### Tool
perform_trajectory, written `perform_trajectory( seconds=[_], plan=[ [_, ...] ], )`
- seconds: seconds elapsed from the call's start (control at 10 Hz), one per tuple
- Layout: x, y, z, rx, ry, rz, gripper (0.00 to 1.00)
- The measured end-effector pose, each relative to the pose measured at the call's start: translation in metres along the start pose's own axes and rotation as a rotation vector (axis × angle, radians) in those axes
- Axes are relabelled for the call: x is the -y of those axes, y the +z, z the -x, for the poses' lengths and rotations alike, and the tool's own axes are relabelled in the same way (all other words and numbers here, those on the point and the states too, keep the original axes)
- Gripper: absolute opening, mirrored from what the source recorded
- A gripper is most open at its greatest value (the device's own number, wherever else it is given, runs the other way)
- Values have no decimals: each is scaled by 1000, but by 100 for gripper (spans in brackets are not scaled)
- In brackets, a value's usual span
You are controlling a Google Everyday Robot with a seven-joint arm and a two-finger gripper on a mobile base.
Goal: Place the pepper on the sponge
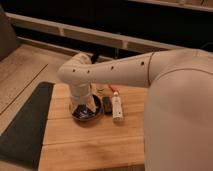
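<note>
**Nowhere in sight: small red-orange pepper, blue-grey sponge block**

Nearest, found a pale wooden plank tabletop [90, 147], bordered on the left by a dark flat mat [22, 130]. Further in, found the white robot arm [120, 72] bent down over a dark round bowl [96, 117], with the gripper [84, 106] well above the bowl's mouth, jaws spread wide. Could not tell whether empty or loaded. Just right of the bowl, noted a small flat black rectangle [107, 104], then a white bottle with a whitish cap [117, 109]. Beyond, saw only an unclear patch behind the arm and a long pale ledge [75, 32] at the back.

Feared, from here:
- Catching the rim or tipping the bowl through closing blind inside it.
- Knocking the black rectangle or the bottle on the way out, both so close by.
- Losing a smooth, tapered pepper through a pinch near its tip.
- Missing a sponge screened by the arm itself.

Could not make out pepper or sponge anywhere, possibly hidden under the wrist or behind the arm. Could say nothing, therefore, of the colour, shape or lie of either.
</note>
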Motion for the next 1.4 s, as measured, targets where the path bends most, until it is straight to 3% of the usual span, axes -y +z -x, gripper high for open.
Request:
perform_trajectory(
  seconds=[0.4, 0.6, 0.8, 0.9, 1.1, 1.3, 1.4],
  plan=[
    [0, 0, 0, 0, 0, 0, 65],
    [-2, -4, 4, 20, -16, -6, 65],
    [-8, -25, 27, 121, -123, -29, 65],
    [-3, -42, 46, 197, -197, -44, 65],
    [26, -76, 70, 325, -282, -48, 65],
    [53, -98, 79, 398, -300, -52, 65],
    [52, -98, 79, 398, -304, -51, 65]
  ],
)
